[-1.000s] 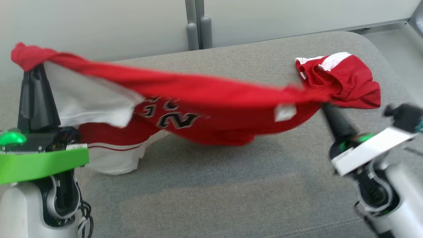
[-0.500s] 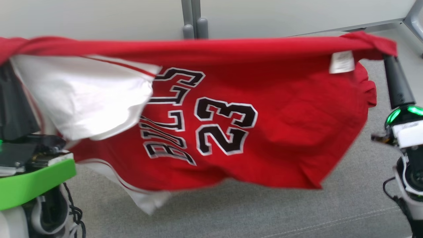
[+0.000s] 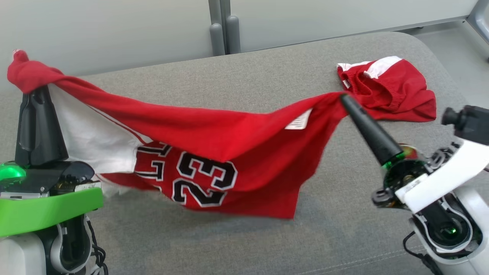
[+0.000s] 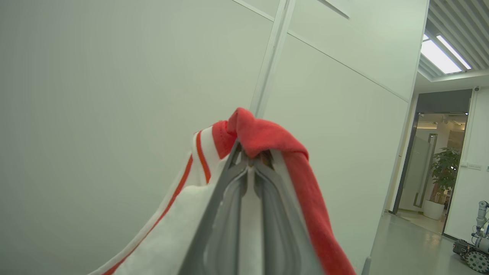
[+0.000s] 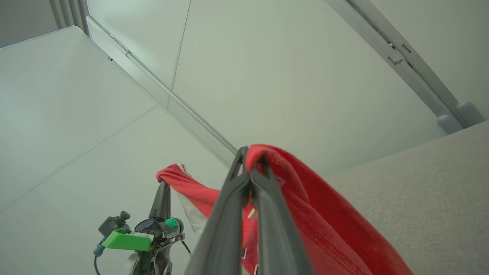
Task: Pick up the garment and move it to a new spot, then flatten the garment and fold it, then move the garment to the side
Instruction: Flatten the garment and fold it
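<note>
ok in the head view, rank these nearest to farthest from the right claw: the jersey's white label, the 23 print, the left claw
1. white label, on the jersey just left of the right claw
2. 23 print, lower down, mid-jersey
3. left claw, pinching the jersey's far left end

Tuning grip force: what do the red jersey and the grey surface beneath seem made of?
Red jersey: soft matte knit, perhaps polyester; it drapes and bunches limply. Grey surface: woven upholstery fabric, judging by its heathered weave and stitched seam.
</note>
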You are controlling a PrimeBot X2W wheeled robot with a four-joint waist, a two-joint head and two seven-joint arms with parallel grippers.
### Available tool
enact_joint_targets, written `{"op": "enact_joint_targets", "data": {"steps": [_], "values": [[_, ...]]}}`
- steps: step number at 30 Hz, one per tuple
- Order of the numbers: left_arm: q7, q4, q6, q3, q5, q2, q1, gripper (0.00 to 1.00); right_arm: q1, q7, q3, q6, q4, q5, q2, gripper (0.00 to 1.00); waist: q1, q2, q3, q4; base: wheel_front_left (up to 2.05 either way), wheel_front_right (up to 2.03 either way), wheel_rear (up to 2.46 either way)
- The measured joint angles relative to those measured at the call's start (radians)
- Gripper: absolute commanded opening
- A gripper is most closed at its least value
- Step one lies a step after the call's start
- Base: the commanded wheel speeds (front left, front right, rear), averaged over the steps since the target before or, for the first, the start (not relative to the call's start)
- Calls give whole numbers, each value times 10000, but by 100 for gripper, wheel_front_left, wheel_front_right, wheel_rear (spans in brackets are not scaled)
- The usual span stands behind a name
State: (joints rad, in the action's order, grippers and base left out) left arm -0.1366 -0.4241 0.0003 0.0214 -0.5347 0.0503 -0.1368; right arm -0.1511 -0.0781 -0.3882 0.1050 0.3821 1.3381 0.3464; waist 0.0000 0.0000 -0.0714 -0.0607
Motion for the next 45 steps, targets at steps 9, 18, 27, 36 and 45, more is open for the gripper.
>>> {"op": "enact_joint_targets", "data": {"steps": [9,18,27,36,45], "values": [[8,-6,13,92,-69,0,4,0,-588,-71,368,31,2,-412,188,0,0,0,-44,-80,0,0,0],[-155,-736,8,171,-63,44,-23,0,-1085,1022,1910,86,435,-704,272,0,0,0,150,-43,0,0,0],[44,-2079,-6,196,-65,290,-31,0,-1086,1258,2211,92,1369,-610,391,0,0,0,388,-60,0,0,0],[1147,-1802,104,-157,-527,307,29,0,-878,698,1812,-146,610,-729,980,0,0,0,219,-92,0,0,0],[2406,1515,420,-128,-19,1212,-3480,0,-5789,840,2046,-1239,-2416,-3358,721,0,1,0,-471,15,0,0,0]]}}
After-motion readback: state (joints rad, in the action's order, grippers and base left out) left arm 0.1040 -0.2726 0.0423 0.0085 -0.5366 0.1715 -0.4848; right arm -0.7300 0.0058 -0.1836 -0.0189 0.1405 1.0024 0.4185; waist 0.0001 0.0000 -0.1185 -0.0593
